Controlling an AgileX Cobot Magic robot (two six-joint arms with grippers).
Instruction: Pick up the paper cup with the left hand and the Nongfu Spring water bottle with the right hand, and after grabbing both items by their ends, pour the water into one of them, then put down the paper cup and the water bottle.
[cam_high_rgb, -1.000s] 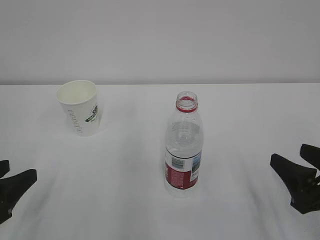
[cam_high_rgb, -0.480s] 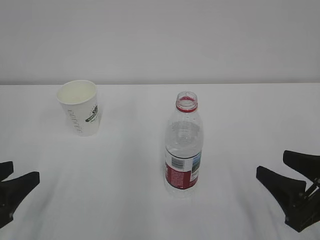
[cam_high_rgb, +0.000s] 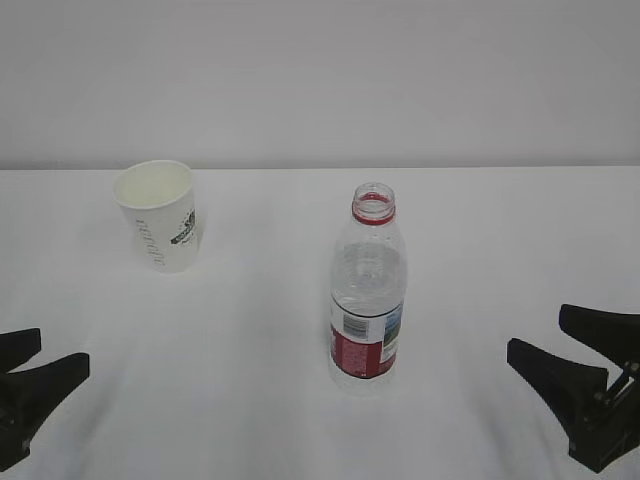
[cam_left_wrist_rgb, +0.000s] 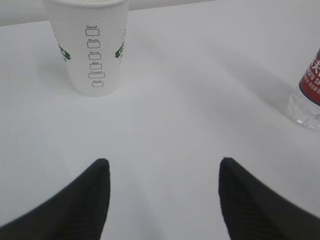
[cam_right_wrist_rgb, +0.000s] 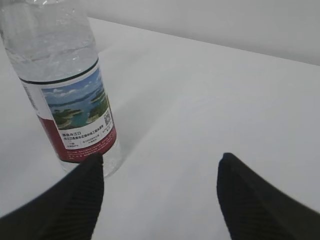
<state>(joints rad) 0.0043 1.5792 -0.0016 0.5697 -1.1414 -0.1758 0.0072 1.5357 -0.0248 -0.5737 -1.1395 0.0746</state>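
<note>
At one o'clock from the left gripper (cam_left_wrist_rgb: 162, 170) stands the paper cup (cam_high_rgb: 160, 215); both grippers gape, holding nothing. Clipping the uncapped Nongfu Spring water bottle (cam_high_rgb: 367, 290), at nine o'clock from the right gripper (cam_high_rgb: 585, 375), could spill it.

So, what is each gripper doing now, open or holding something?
Left gripper: open, holding nothing.
Right gripper: open, holding nothing.
</note>
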